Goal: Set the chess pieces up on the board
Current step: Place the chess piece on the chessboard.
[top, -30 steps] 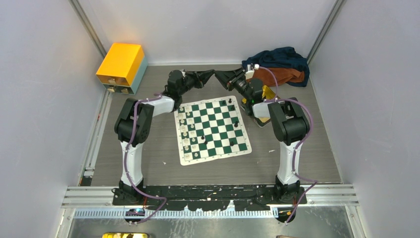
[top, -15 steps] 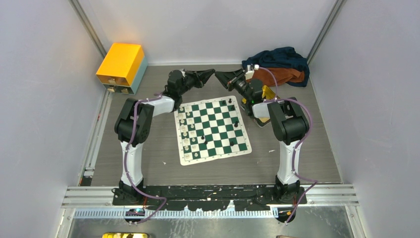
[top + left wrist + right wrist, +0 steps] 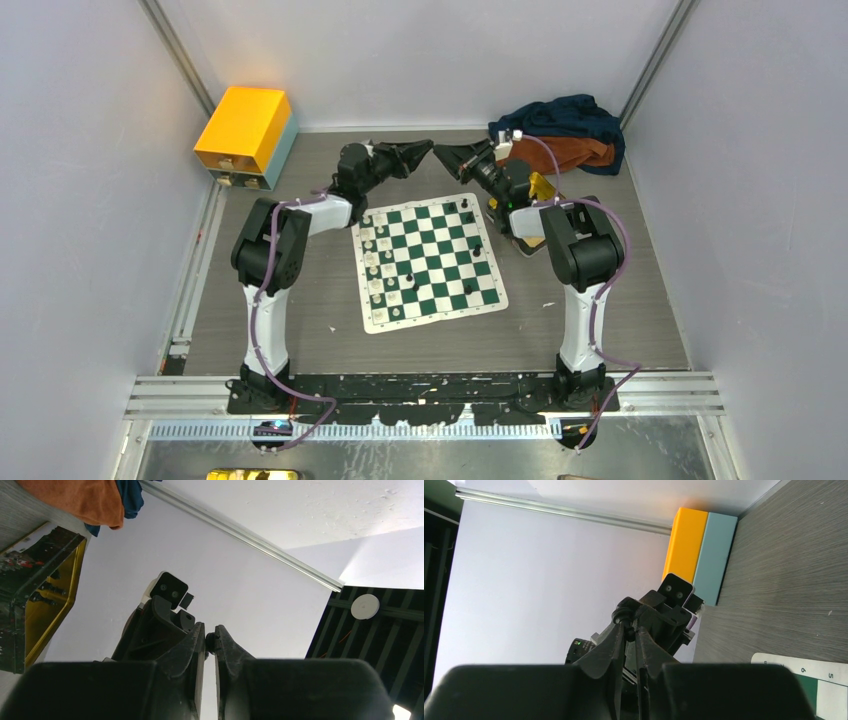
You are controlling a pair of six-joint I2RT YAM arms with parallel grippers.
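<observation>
The board (image 3: 436,318), a green and white checked mat, lies flat mid-table. Cream chess pieces (image 3: 378,262) fill its two left columns, and a few black ones (image 3: 409,277) stand scattered on the rest. Beyond the board's far edge, raised off the table, my left gripper (image 3: 427,148) and right gripper (image 3: 441,151) meet tip to tip. In the left wrist view a small black chess piece (image 3: 210,643) sits pinched between the left gripper's (image 3: 210,640) nearly shut tips. The right wrist view shows that piece (image 3: 629,630) between the right gripper's (image 3: 629,624) narrow tips too.
A yellow and teal box (image 3: 246,133) stands at the far left corner. A blue and orange cloth pile (image 3: 565,135) lies at the far right. A shallow gold tin (image 3: 535,225) sits right of the board, partly under the right arm. Walls close in on three sides.
The right gripper's jaws have narrowed onto the black piece held at the left gripper's tips. The left jaws have eased apart slightly. Neither arm has shifted noticeably.
</observation>
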